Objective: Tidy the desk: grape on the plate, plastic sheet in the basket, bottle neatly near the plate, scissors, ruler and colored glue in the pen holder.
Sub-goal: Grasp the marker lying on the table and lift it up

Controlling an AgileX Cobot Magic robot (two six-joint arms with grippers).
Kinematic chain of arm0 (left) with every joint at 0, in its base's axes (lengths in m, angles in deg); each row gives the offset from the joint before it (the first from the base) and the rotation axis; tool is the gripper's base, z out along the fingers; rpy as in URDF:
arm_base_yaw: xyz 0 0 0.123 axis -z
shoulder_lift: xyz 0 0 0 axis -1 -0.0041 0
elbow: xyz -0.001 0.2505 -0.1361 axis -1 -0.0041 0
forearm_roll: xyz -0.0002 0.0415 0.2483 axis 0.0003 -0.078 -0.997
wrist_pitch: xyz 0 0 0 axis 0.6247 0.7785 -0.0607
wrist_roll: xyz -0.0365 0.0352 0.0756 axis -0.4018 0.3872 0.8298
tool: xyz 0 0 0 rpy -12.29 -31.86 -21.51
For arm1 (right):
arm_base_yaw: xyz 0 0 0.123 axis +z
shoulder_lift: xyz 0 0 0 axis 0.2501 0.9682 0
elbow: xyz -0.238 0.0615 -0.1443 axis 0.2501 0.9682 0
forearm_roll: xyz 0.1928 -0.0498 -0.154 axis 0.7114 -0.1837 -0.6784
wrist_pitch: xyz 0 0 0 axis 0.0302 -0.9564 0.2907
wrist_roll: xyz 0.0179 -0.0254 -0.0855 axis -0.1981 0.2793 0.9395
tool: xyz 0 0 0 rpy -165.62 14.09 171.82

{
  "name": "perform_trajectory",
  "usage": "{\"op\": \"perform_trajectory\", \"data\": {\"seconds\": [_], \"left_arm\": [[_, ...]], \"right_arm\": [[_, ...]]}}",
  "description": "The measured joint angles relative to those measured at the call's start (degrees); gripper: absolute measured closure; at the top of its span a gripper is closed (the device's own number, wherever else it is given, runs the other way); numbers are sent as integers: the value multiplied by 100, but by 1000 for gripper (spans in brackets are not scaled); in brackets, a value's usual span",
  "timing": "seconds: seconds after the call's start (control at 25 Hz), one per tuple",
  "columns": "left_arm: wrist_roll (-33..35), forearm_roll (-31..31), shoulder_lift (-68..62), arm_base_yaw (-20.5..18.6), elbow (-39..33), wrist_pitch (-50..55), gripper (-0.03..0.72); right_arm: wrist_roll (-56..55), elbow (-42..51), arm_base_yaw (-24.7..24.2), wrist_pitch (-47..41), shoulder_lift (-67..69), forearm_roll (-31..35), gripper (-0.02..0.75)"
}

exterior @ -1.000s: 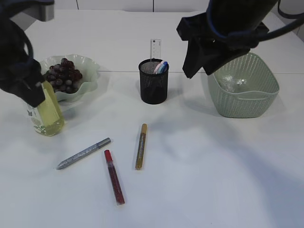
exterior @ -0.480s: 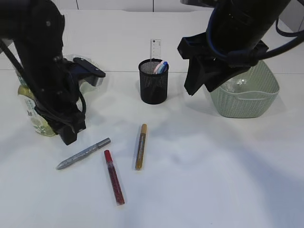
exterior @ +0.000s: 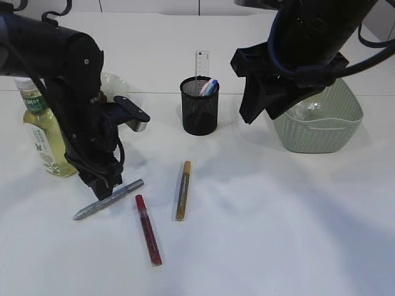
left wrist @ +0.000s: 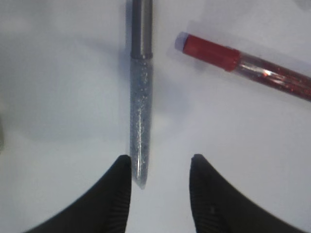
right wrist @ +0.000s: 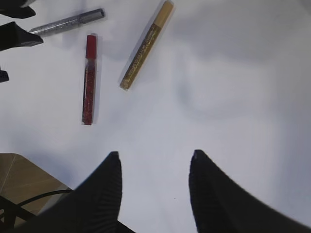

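Left claw (left wrist: 160,174) has dropped from bottle (exterior: 44,132) to silver glue (left wrist: 139,121).

This looks like a robot laboratory arranged as an office desk. A plain white bench (exterior: 278,234) stands before white cabinet doors (exterior: 154,6). At the back, between the two hands, a black mesh pen holder (exterior: 199,114) holds stationery.

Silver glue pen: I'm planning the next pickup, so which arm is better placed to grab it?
Left. Its tool hangs open right over the silver glue pen, whose tip lies by one finger. The right tool is open and empty too, but it hovers high beside the basket, far from the pens.
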Motion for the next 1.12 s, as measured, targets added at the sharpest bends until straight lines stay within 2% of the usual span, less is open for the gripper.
{"op": "perform_trajectory", "data": {"seconds": [0.56,0.84,1.12], "left_arm": [[44,9,-289,0,0,-552,393],[-35,219,-297,0,0,-717,372],[-42,255,-346,-218,0,-726,365]], "right_arm": [[0,0,0,0,0,0,373],[0,0,0,0,-9,0,374],[0,0,0,0,-9,0,374]]}}
